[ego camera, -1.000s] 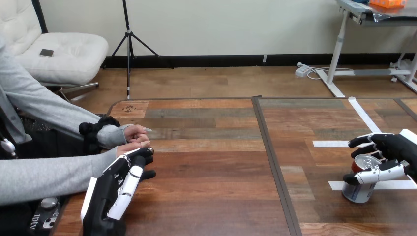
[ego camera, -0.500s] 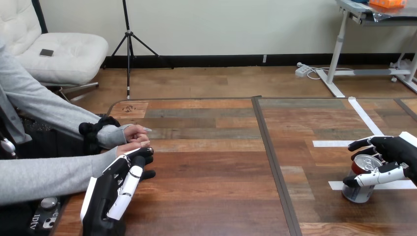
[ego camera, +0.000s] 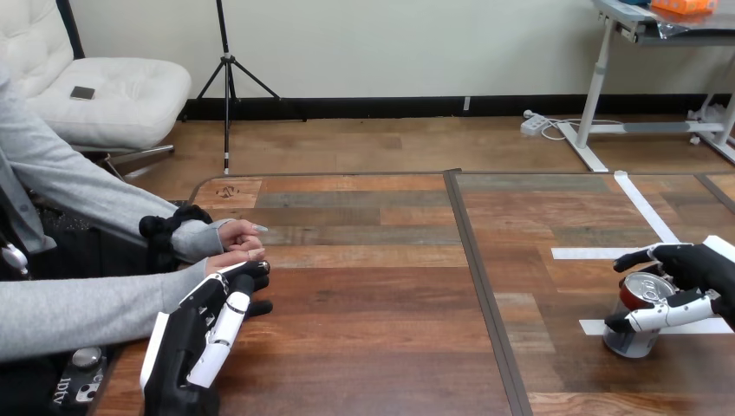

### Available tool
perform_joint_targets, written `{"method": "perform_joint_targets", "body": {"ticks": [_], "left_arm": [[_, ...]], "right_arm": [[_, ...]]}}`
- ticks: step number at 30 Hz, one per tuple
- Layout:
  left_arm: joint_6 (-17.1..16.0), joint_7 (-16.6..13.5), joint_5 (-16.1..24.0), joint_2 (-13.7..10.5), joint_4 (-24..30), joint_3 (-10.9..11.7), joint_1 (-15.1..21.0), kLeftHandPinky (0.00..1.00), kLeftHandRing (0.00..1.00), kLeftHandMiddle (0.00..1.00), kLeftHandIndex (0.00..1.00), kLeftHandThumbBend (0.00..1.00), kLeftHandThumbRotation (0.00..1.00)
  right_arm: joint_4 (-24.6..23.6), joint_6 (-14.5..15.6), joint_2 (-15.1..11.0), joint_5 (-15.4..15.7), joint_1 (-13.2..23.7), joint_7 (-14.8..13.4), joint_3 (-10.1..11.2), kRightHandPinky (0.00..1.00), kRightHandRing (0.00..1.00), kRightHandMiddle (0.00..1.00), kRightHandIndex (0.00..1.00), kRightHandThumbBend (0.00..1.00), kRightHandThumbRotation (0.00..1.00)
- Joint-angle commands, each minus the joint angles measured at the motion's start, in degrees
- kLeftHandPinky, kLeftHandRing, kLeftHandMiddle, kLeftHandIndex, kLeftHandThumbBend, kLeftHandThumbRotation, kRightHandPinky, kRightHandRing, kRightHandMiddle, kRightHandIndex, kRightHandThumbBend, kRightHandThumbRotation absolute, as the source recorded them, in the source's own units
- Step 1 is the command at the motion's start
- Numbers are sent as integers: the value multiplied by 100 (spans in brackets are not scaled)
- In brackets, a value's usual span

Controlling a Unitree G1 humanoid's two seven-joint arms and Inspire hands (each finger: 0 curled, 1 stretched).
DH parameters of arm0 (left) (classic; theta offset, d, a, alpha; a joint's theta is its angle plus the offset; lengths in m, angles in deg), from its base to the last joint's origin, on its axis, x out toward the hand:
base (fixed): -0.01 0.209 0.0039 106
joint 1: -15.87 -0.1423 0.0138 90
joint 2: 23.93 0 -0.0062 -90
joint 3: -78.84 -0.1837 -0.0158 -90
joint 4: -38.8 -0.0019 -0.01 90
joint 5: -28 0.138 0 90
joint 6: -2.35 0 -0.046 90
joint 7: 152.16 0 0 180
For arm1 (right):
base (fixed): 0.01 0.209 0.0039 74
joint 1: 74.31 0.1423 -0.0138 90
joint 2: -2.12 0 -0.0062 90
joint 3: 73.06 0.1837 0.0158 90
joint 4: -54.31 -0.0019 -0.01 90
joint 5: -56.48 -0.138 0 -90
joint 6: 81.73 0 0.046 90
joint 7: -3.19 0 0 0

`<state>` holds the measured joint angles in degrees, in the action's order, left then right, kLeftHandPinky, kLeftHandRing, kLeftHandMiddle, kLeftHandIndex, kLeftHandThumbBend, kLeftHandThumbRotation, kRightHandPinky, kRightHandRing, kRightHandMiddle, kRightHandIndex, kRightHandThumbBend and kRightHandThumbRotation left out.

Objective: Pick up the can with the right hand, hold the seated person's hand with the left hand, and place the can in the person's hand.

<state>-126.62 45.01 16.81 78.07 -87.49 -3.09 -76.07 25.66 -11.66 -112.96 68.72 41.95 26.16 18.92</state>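
The right robot hand (ego camera: 704, 270), at the right edge of the frame, is open round the one can (ego camera: 631, 340). Its fingers arch over the far side of the rim and its thumb lies across the near side. The can stands upright on the desk (ego camera: 373, 303), low in the right of the frame, against the nearest of three white tape strips (ego camera: 589, 253). A dark seam runs down the desk, left of the can.

At the lower left, the left robot hand (ego camera: 195, 342) reaches forward with its fingers partly bent, not curled round anything. Its fingertips touch the lower of the person's two hands (ego camera: 227, 258). I cannot tell whether they lie under or beside it. The person's upper hand (ego camera: 238, 232) rests just beyond, touching the lower one, and both are near the desk's left edge, well apart from the can.
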Motion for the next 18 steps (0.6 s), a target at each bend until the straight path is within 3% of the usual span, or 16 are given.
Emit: {"method": "perform_joint_targets", "body": {"ticks": [1,18], "left_arm": [[-128,17,6,-89,137,45,372,69,80,78,65,41,64],[-61,22,-18,-89,188,36,350,69,81,78,66,42,65]], "right_arm": [[-236,19,-199,-33,192,-32,-4,68,68,70,73,100,0],[-171,55,-268,71,249,65,-93,66,67,70,73,100,0]]}}
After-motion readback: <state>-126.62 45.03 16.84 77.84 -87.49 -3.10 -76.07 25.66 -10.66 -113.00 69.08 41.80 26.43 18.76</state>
